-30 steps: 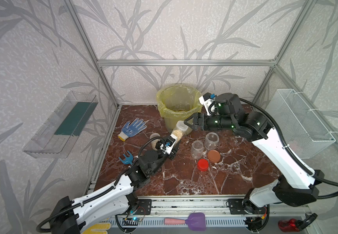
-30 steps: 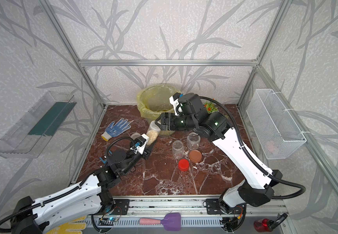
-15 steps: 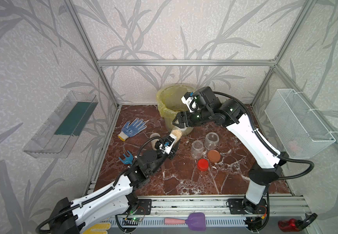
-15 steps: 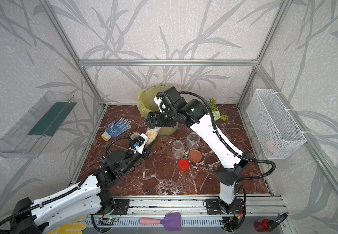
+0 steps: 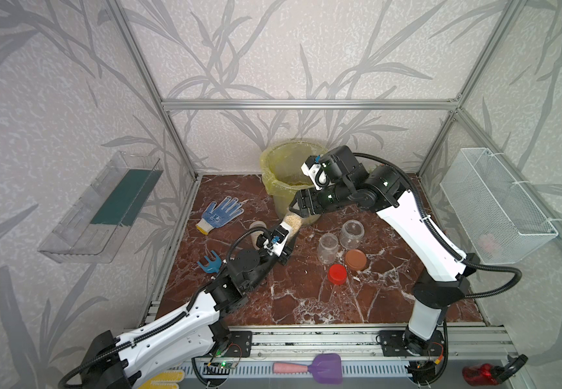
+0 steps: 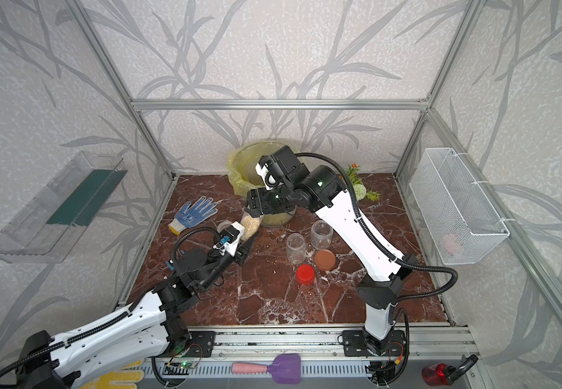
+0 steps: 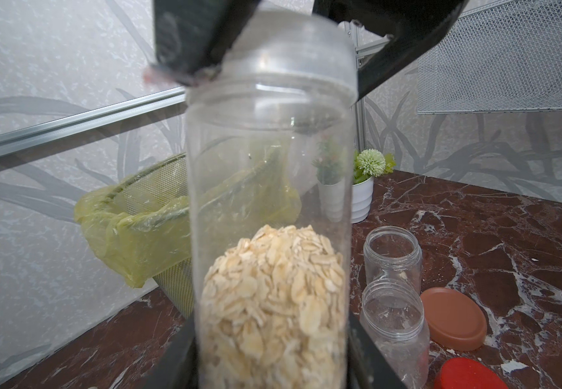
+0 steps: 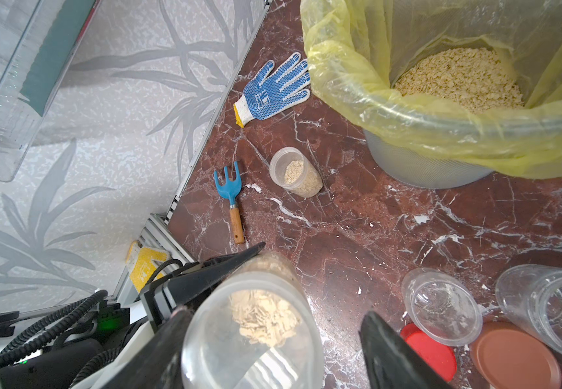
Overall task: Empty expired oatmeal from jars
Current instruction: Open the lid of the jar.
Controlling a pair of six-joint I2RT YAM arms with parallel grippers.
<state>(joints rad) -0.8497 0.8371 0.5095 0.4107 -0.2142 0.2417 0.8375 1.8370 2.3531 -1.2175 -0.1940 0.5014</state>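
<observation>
Left claw [image 5: 285, 235] clamped on the slim jar's [image 7: 269, 188] lower body, jar tilted up toward the right claw [image 5: 295, 209]. Oatmeal [image 7: 273, 303] sits between the left fingers. Right claw open, straddling the jar's clear lid [image 7: 289, 67]: one finger touching it, the other apart. Lined bin [image 8: 374, 111] just behind right claw, two uncapped jars [image 8: 441, 306] beside it.

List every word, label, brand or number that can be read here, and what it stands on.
No text can be read.
Blue-dotted white knit glove: printed patch, too blurred to read.
Yellow dotted glove: printed patch, too blurred.
Clear plastic oatmeal jar: no label.
</observation>
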